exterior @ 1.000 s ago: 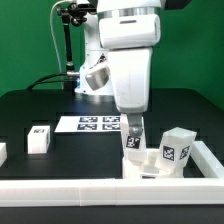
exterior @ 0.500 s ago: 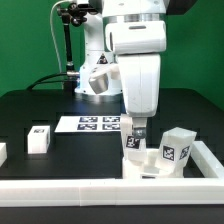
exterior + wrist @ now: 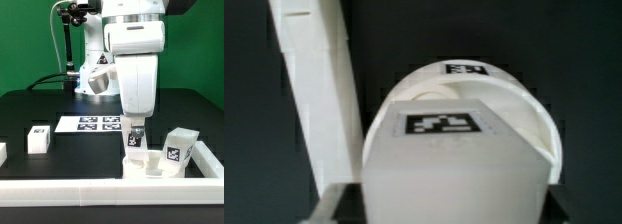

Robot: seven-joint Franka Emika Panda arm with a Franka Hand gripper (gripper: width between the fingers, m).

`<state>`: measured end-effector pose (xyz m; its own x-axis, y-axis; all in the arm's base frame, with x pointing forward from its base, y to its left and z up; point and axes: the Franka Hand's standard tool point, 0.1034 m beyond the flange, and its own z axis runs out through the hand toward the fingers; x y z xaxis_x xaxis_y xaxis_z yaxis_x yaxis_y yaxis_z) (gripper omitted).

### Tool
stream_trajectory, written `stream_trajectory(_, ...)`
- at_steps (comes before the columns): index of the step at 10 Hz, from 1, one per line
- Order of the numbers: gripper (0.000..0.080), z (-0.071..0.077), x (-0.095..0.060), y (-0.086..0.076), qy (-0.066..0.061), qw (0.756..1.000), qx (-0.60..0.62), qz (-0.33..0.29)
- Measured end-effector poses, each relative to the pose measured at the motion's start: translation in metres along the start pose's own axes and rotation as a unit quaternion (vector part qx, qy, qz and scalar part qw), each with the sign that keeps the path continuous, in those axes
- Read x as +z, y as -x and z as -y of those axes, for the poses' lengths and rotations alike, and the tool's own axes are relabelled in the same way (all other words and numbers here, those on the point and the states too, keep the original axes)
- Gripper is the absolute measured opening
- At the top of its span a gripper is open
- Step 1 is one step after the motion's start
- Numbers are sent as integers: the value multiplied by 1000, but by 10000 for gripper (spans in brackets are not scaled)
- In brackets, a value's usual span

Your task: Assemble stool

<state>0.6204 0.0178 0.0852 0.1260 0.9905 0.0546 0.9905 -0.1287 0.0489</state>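
The round white seat (image 3: pixel 146 166) lies low in the front corner at the exterior view's right. An upright white leg block (image 3: pixel 134 144) with a square tag stands on it, and my gripper (image 3: pixel 134 133) is shut on that block from above. In the wrist view the held leg block (image 3: pixel 452 150) fills the middle, its tag facing the camera. The dark fingers (image 3: pixel 338 206) hug its sides, and the seat's curved edge (image 3: pixel 464 75) shows beyond it. A second leg block (image 3: pixel 177 150) stands tilted on the seat. A third leg block (image 3: pixel 39 138) stands alone at the exterior view's left.
A raised white wall (image 3: pixel 90 190) runs along the table's front and up the side at the exterior view's right (image 3: pixel 211 158); it also shows in the wrist view (image 3: pixel 313 90). The marker board (image 3: pixel 92 123) lies flat behind the gripper. Another white piece (image 3: pixel 2 151) sits at the left edge.
The jaws have shut on the leg block standing on the seat. The arm moved slightly down; the other parts stayed put.
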Motion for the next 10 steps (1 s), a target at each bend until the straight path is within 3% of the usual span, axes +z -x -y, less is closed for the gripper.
stream_trajectory(2,340,4,1,2,-13,993,118,-1)
stream_trajectory(7,340,0,2,1,-5,943,332,-23)
stream_trajectory(10,340,1,3,0,-8,907,421,-24)
